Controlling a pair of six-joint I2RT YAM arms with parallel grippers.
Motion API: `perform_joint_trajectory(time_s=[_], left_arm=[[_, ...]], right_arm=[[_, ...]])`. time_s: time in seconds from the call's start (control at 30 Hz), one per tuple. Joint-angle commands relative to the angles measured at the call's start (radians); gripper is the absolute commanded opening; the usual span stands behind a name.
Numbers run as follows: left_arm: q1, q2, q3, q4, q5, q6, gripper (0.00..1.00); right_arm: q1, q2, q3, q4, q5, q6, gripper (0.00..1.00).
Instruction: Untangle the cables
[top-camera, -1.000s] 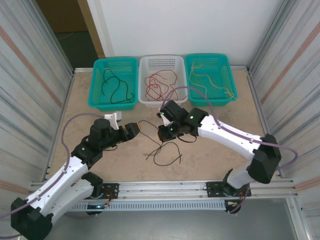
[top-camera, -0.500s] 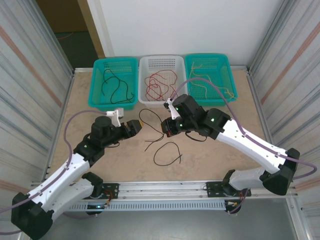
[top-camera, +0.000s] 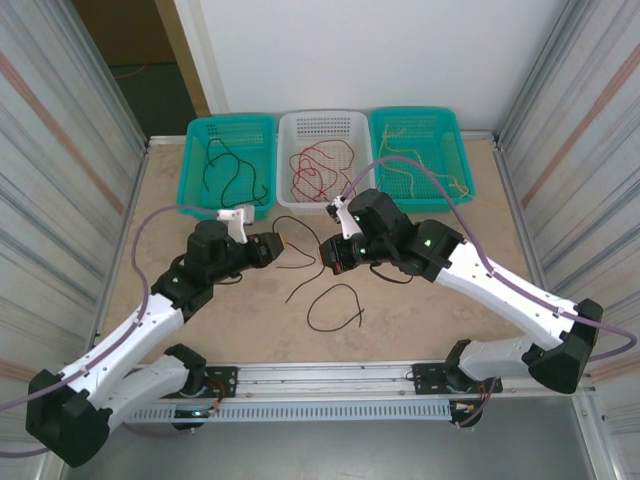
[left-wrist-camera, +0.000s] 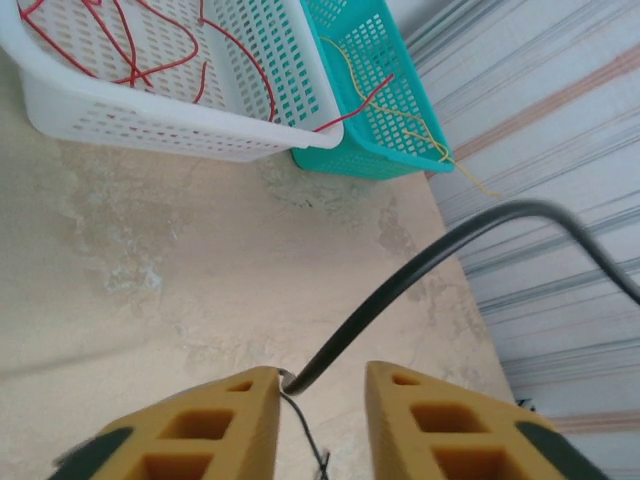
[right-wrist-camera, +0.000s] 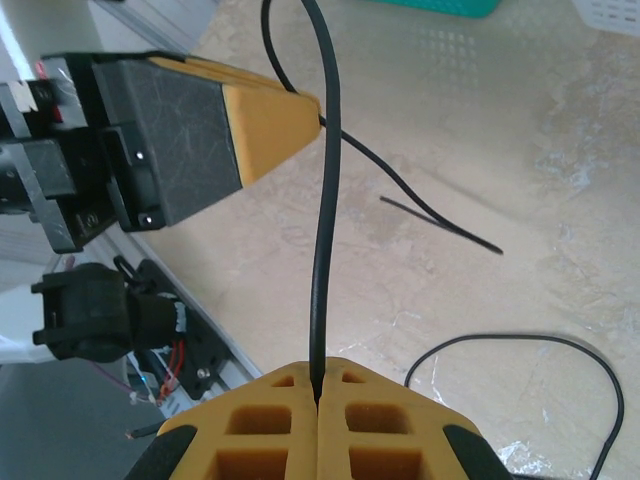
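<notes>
The left green basket (top-camera: 228, 211) at the far edge of the bench (top-camera: 250, 320) holds black cables (top-camera: 232, 178). Next to it, the white basket (top-camera: 284, 160) holds red cables (top-camera: 315, 170). The right green basket (top-camera: 415, 113) holds pale yellow cables (top-camera: 420, 165).

Nearer the arms, the left pincer (top-camera: 275, 246) points toward the middle of the bench. In its wrist view the left pincer (left-wrist-camera: 320, 385) is released, with a clear gap between its yellow fingers (left-wrist-camera: 190, 430). A black cable (left-wrist-camera: 400, 285) touches the inner edge of one finger and rises away to the right. A thinner strand drops down between the fingers.

The right pincer (top-camera: 328, 258) sits close by, facing the left one. In its wrist view the right pincer (right-wrist-camera: 318, 385) is clenched on the black cable (right-wrist-camera: 322, 200), fingers pressed together around it. From there the cable runs straight up and arcs past the tip of the left pincer's finger (right-wrist-camera: 270, 125).

A loose black loop (top-camera: 335, 305) lies flat on the bench just in front of the two pincers, apart from both.
</notes>
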Motion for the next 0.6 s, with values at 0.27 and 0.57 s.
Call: perform_joint_trajectory(time_s=[0.27,0.57], left_arm=[[-0.011,0.026,0.08,-0.097,-0.065,0.102,0.01],[-0.097,0.05,0.131,-0.203,-0.069,0.247,0.0]], right_arm=[[-0.043,-0.058,-0.022,0.015,-0.005,-0.034,0.0],[-0.105,-0.071,-0.022,0.0,0.034,-0.049,0.0]])
